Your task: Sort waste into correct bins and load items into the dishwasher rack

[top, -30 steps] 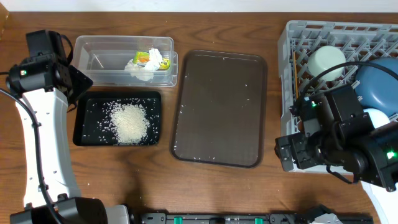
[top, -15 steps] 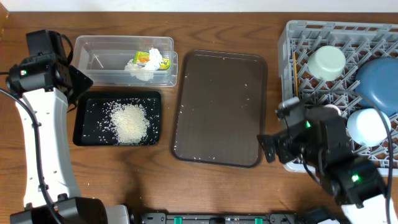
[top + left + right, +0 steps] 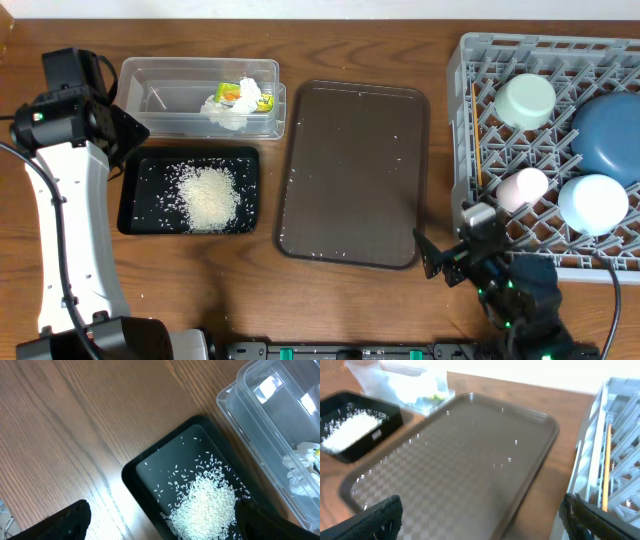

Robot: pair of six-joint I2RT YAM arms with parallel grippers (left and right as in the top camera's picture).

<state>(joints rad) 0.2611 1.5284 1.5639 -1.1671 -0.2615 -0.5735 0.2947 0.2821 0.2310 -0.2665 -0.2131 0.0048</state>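
Rice heap (image 3: 208, 195) is lying in the black tray (image 3: 135, 215) — loose, light grains, probably best moved by gripping the tray's stiff rim. Left gripper (image 3: 162, 520) and right gripper (image 3: 480, 515) are gaping wide, both empty.

Room above brown tray (image 3: 352, 175) (low rim); rack (image 3: 462, 150) wall flanks right.

Three bowls (image 3: 525, 101) (image 3: 610, 135) (image 3: 593, 203), one cup (image 3: 523, 188), one stick (image 3: 476, 140) (orange), two trays (image 3: 352, 172) (image 3: 135, 200), one tub (image 3: 160, 95), one rack (image 3: 470, 60)
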